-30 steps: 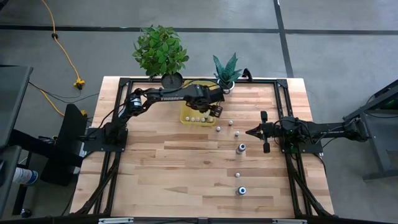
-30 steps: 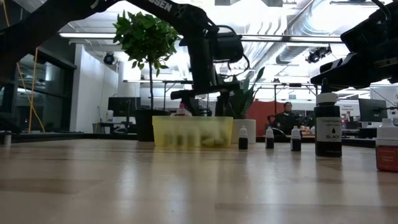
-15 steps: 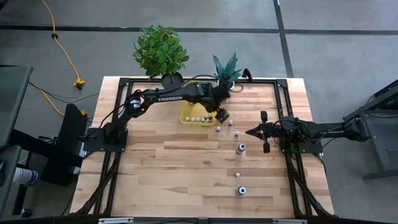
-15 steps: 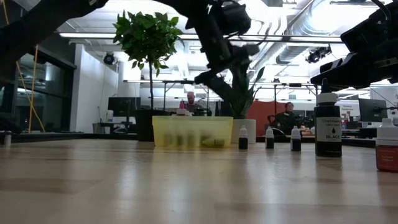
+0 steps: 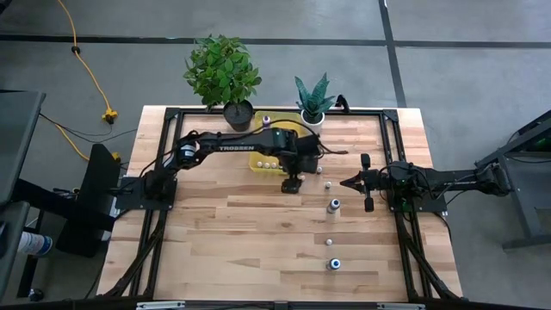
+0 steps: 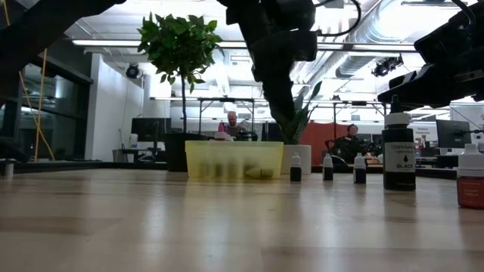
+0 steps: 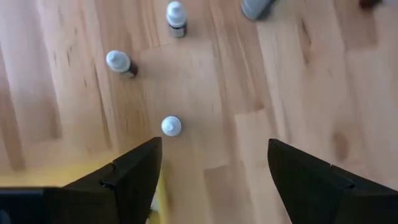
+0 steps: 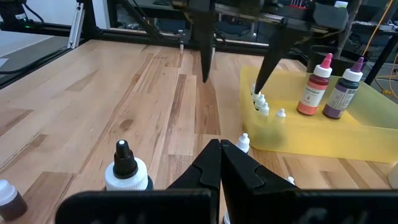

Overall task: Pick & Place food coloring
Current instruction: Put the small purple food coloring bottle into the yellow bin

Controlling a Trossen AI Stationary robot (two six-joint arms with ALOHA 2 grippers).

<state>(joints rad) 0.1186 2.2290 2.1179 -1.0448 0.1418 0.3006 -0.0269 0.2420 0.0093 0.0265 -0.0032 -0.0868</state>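
Left claw hangs over the bench just off the near edge of the yellow bin in the high view, its fingers spread wide with nothing between them. Right claw waits well to the bin's right, fingers pressed together and empty. Small food coloring bottles lie inside the bin; one sits just right of the bin near the left claw, a larger one stands farther toward the bench's front, and two more stand beyond that. Two potted plants sit behind the bin.

From bench level, the yellow bin stands mid-picture with pale bottles showing through its wall. Three small dark bottles stand in a row to the bin's right, then a large black bottle and a red-filled one at the edge. The left arm hangs above the bin.

Past the left claw's wide-apart fingers, three small white-capped bottles stand on bare wood, with a strip of the yellow bin beside one finger.

Past the right claw's closed fingers, the bin holds a red bottle and a purple one upright, plus small bottles at its near wall. A black-tipped bottle stands on the bench short of the bin.
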